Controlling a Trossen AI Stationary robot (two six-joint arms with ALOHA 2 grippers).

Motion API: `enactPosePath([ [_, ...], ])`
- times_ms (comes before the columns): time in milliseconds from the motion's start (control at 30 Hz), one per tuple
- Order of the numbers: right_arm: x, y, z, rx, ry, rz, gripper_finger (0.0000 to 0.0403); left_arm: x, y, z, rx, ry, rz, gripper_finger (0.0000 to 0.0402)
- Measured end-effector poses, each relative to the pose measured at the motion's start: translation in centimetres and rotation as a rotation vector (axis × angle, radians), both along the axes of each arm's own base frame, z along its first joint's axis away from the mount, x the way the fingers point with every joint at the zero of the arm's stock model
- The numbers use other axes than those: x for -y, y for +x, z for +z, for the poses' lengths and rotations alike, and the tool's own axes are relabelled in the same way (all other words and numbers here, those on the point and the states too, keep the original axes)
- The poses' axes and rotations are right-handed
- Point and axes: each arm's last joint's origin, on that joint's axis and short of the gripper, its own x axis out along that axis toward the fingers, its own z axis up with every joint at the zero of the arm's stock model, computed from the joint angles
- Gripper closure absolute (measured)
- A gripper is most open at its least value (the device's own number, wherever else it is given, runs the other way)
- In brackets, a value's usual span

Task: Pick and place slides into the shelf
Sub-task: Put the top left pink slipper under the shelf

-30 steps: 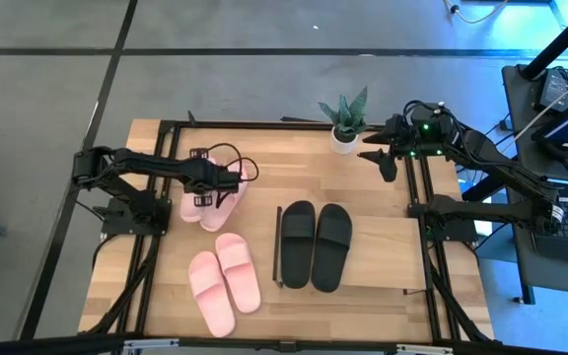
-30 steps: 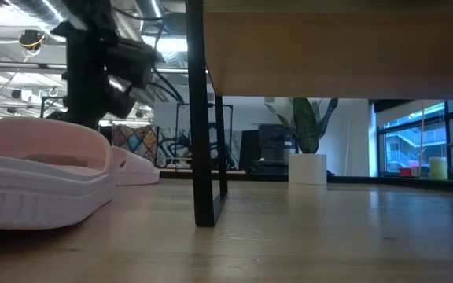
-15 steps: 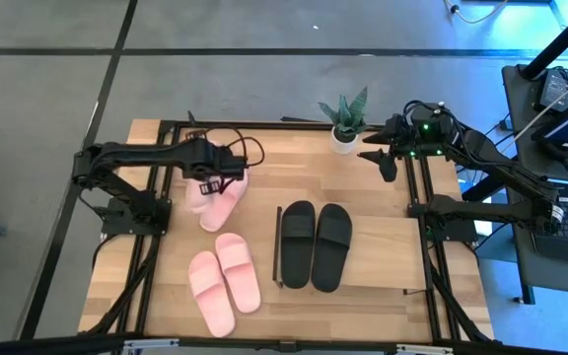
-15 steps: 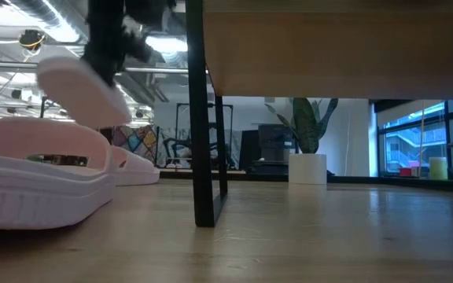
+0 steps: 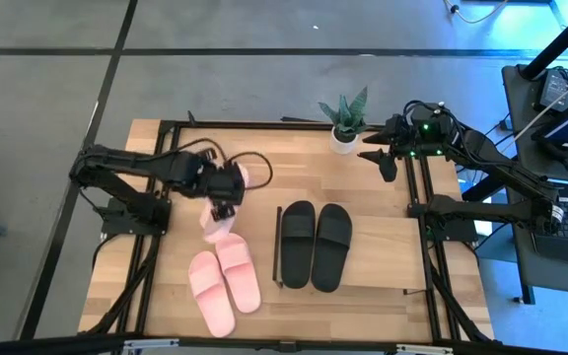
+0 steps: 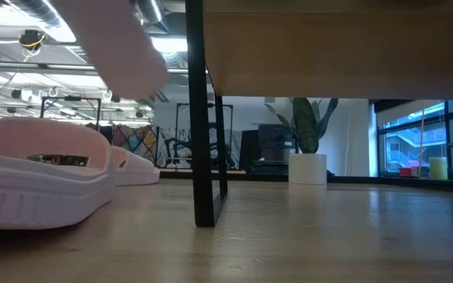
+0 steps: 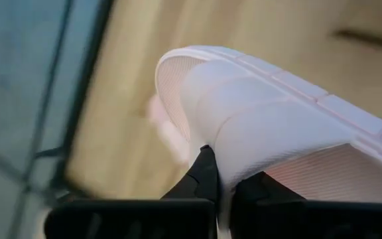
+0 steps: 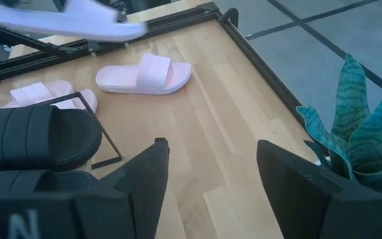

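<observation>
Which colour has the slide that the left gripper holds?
Pale pink slide; left wrist view shows it best.

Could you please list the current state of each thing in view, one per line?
Left gripper: shut on a lifted pink slide.
Second pink slide: flat on the table.
Pink pair: side by side on the table.
Black pair: on the shelf.
Right gripper: open, empty, beside the potted plant.
</observation>
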Motion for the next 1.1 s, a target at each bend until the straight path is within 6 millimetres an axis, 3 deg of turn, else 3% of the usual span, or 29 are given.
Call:
enactPosePath([
  [167, 0.0, 0.0, 0.0, 0.011, 0.042, -0.024, 0.0175, 4.0, 0.2, 1.5, 0.148, -0.144, -0.081, 0.0401],
  [467, 0.0, 0.0, 0.0, 0.018, 0.066, -0.038, 0.0175, 11.6, -0.7, 3.9, 0.361, -0.571, -0.215, 0.0401],
  [667, 0.0, 0.0, 0.0, 0.017, 0.065, -0.037, 0.0175, 17.1, 1.2, 5.0, 0.644, -0.753, -0.355, 0.0401],
  [867, 0.0, 0.0, 0.0, 0.017, 0.063, -0.036, 0.0175, 21.6, 4.2, 2.4, 0.753, -0.718, -0.434, 0.0401],
  [1100, -0.1, -0.2, -0.4, -0.032, 0.083, -0.033, 0.0175, 24.9, 7.6, -2.2, 0.779, -0.693, -0.393, 0.0401],
])
